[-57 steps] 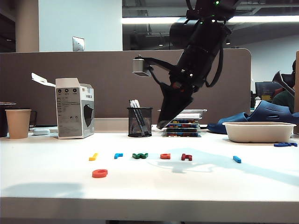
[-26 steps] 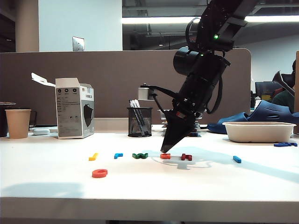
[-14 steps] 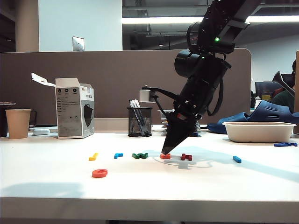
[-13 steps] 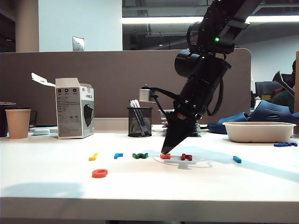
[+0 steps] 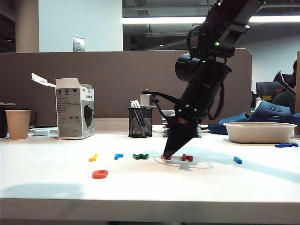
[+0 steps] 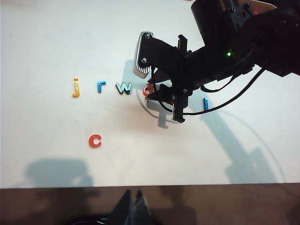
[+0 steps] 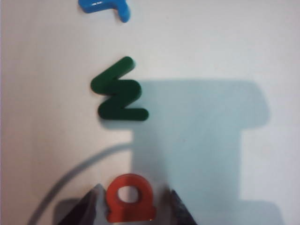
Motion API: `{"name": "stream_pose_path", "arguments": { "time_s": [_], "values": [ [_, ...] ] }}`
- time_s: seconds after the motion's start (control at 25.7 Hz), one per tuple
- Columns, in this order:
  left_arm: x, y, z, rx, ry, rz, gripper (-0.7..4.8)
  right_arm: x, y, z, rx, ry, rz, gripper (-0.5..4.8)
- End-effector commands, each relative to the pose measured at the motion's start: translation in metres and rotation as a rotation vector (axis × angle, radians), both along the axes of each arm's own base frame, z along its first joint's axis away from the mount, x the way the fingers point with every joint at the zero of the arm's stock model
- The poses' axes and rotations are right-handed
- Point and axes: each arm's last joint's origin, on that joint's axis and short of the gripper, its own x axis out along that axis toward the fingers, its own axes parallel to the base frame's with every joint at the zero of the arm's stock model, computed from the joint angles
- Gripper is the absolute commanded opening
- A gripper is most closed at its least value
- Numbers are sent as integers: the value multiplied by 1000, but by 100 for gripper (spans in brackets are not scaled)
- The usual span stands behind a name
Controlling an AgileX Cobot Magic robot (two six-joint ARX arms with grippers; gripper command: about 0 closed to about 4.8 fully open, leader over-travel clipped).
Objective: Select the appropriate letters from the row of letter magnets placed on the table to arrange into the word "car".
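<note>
- Exterior: right gripper [image 5: 167,155] is down at the worktop [image 5: 150,192], tips on the row of letter magnets. The orange-red "a" [image 5: 162,157] is mostly hidden behind the tips; only a sliver shows. Dark red letter [image 5: 187,158] lies just beside it on the right, green "w" [image 5: 140,156] on the left.
- Exterior: orange-red "c" [image 5: 100,174] lies alone in front of the row, well apart from the gripper. Blue "r" [image 5: 118,156] sits between the yellow letter [image 5: 93,157] and the "w". Blue bar [image 5: 238,160] is off to the right.
- Left wrist: looks down on the worktop from high up. Row reads j, r, w; the "a" is half covered by the right arm. The "c" is flat and rounded, open side right. Left gripper [image 6: 131,206]: dark tips at the frame edge, close together, nothing between them. Can't tell if they are fully clenched.
- Right wrist: jaws partly open and closing, one fingertip [image 7: 86,202] on each side of the "a", narrow gaps either side, no clear contact. The "a" is flat, glossy orange-red, round hole in the middle. Next along are the "w" and the hooked blue "r".
</note>
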Motion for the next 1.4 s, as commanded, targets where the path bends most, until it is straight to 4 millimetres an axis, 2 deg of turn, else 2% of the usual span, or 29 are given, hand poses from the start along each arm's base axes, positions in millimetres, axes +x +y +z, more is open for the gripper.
{"name": "stream_pose_path", "arguments": {
  "time_s": [0.04,0.51,0.58,1.17,1.28,1.4],
  "values": [
    [0,1,2,-6,-9,4,-5,0,0,-1,3,8,5,197],
    [0,1,2,-5,-9,4,-5,-2,-1,-5,-12,36,4,196],
    [0,1,2,-5,-9,4,-5,-2,-1,-5,-15,38,4,148],
    [0,1,2,-6,-8,4,-5,-1,-2,-5,-39,28,-5,133],
    [0,1,2,-6,-8,4,-5,-1,-2,-5,-39,26,-5,89],
    [0,1,2,-6,-8,4,-5,-1,-2,-5,-44,21,-8,89]
  ]
}}
